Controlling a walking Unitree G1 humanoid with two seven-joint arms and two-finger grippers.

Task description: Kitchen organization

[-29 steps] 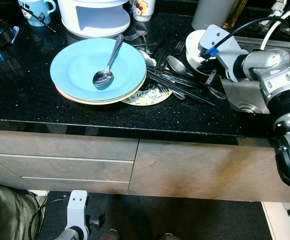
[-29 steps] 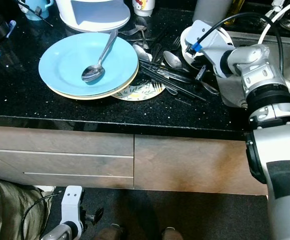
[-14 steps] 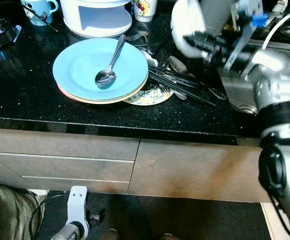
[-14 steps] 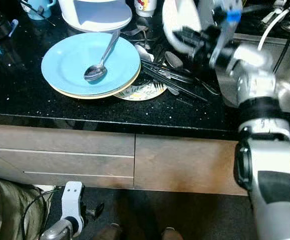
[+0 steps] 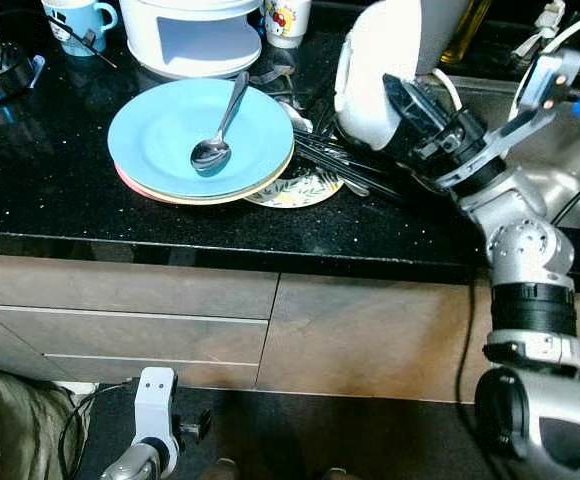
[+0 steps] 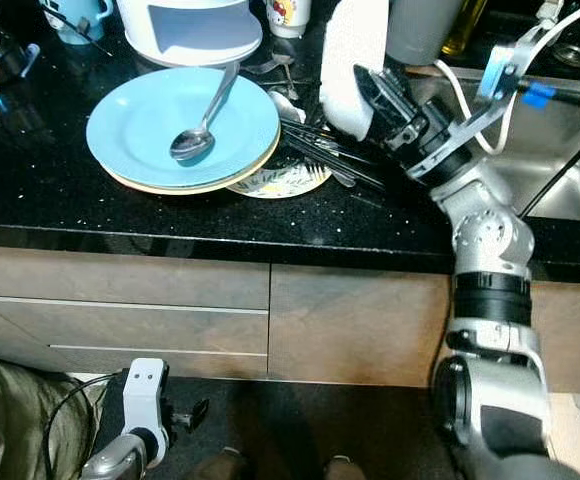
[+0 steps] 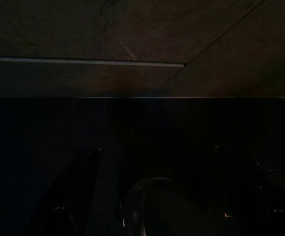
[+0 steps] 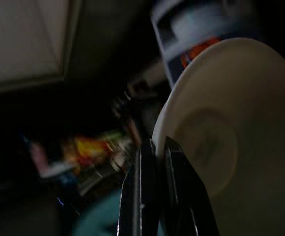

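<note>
Above the bench (image 5: 60, 190), right end effector (image 8: 155, 162) pinches the white bowl (image 5: 375, 70) by its rim; likely rigid, slippery, breakable.

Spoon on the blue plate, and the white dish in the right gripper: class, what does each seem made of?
Spoon: polished metal, likely steel; mirror-bright bowl.
Dish, held in the right gripper: probably glazed ceramic; smooth, opaque white. Plastic is possible.

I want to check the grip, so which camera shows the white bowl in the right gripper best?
The right wrist view: the white bowl sits pinched at its rim in the right gripper. The eye views show it lifted, on edge.
</note>
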